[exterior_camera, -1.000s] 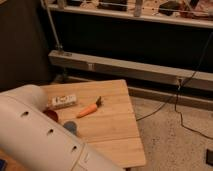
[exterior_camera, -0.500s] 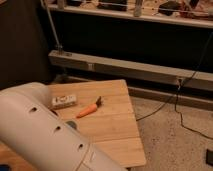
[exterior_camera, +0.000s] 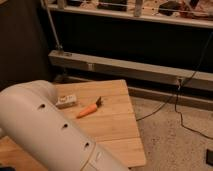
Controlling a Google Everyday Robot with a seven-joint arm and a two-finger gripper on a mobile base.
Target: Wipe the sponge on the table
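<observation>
Table [exterior_camera: 117, 127], square right edge; pincer unseen

An orange carrot toy [exterior_camera: 88, 110] lies slantwise near the middle of the counter [exterior_camera: 117, 131], its dark end toward the far right corner. A small white box [exterior_camera: 66, 101] sits just beside it, nearer the far left corner. Beyond the far edge runs a grey metal rail [exterior_camera: 125, 70]. Past the right edge a black cable [exterior_camera: 167, 106] trails over the speckled floor [exterior_camera: 175, 145]. The gripper is out of view.

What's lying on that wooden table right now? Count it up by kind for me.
Carrot toy: 1
Small pale box: 1
Sponge: 0 in sight
Total: 2 in sight on the table. The white arm covers the table's left part, and the gripper is not in view.
</observation>
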